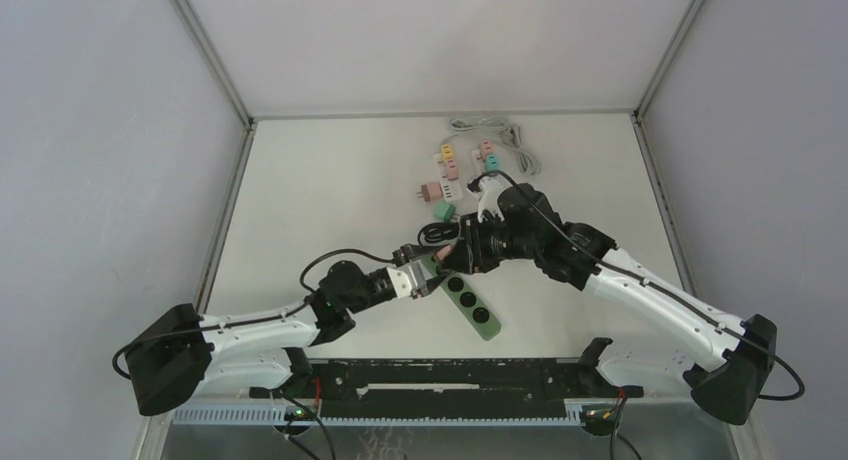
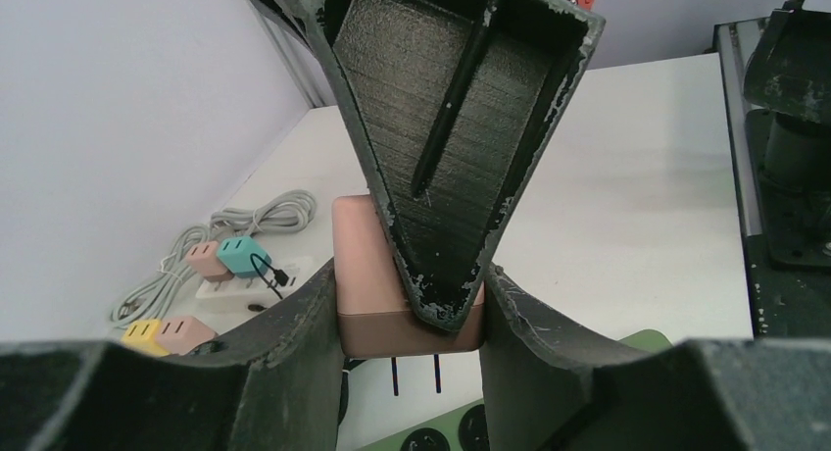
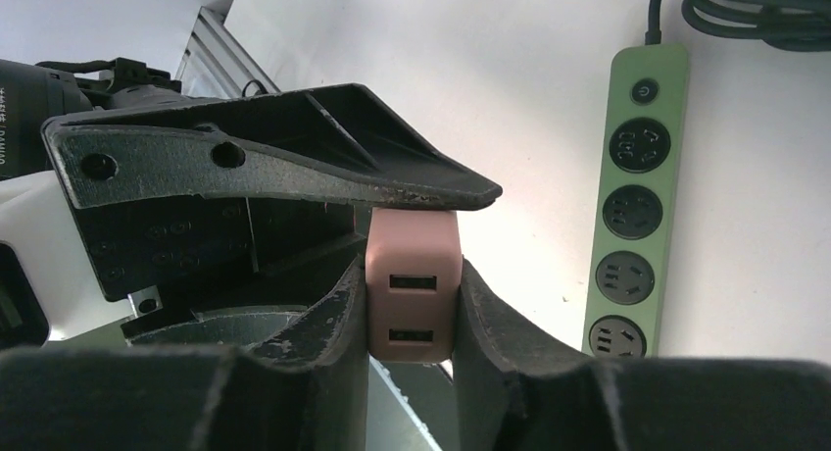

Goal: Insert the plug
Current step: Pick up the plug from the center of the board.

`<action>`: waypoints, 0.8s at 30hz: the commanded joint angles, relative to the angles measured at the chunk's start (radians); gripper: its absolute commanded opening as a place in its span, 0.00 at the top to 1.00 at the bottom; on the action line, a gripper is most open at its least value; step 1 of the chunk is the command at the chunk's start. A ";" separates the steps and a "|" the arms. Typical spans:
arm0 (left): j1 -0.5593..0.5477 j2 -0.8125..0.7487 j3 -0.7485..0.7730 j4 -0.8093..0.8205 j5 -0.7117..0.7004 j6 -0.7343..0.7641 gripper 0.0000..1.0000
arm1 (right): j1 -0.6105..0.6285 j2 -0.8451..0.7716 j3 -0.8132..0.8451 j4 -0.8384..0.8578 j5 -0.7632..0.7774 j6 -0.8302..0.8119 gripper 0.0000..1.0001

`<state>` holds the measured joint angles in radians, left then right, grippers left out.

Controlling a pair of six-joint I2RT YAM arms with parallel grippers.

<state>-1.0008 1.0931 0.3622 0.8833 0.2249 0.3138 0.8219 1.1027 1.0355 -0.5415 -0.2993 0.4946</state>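
Observation:
A pink plug [image 1: 449, 256] with two USB ports is held above the table between both grippers. My left gripper [image 1: 433, 278] is shut on its sides [image 2: 367, 275]; the two prongs [image 2: 395, 376] point down, above the far end of the green power strip [image 2: 642, 341]. My right gripper [image 1: 463, 252] is also shut on the plug [image 3: 413, 275], pinching its other pair of sides. One right finger [image 2: 451, 127] lies across the plug's top in the left wrist view. The power strip [image 1: 470, 302] lies flat with several round sockets [image 3: 635, 196].
Several small adapters, pink, yellow and teal [image 1: 450, 165], lie at the back with a white strip [image 2: 245, 286] and a grey cable [image 1: 505, 138]. The power strip's black cord [image 1: 437, 235] is coiled behind the grippers. Side walls bound the table.

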 commanded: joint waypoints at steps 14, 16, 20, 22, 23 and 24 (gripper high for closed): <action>0.044 -0.030 -0.135 0.102 -0.159 -0.236 0.30 | -0.037 0.061 0.134 -0.048 -0.018 -0.276 1.00; 0.051 -0.053 -0.156 0.102 -0.202 -0.289 0.20 | -0.041 0.061 0.140 -0.054 -0.012 -0.324 1.00; 0.076 -0.108 -0.178 0.037 -0.314 -0.430 0.00 | -0.063 0.083 0.176 -0.093 -0.005 -0.360 1.00; 0.091 -0.143 -0.159 -0.068 -0.374 -0.499 0.00 | -0.065 0.115 0.213 -0.143 0.030 -0.373 1.00; 0.100 -0.158 -0.144 -0.128 -0.403 -0.530 0.00 | -0.065 0.135 0.232 -0.168 0.048 -0.383 1.00; 0.110 -0.173 -0.127 -0.187 -0.442 -0.566 0.00 | -0.066 0.154 0.247 -0.192 0.055 -0.392 1.00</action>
<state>-0.9222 0.9798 0.2001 0.8631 -0.0555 -0.0692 0.7639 1.2045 1.1980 -0.6662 -0.2981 0.1757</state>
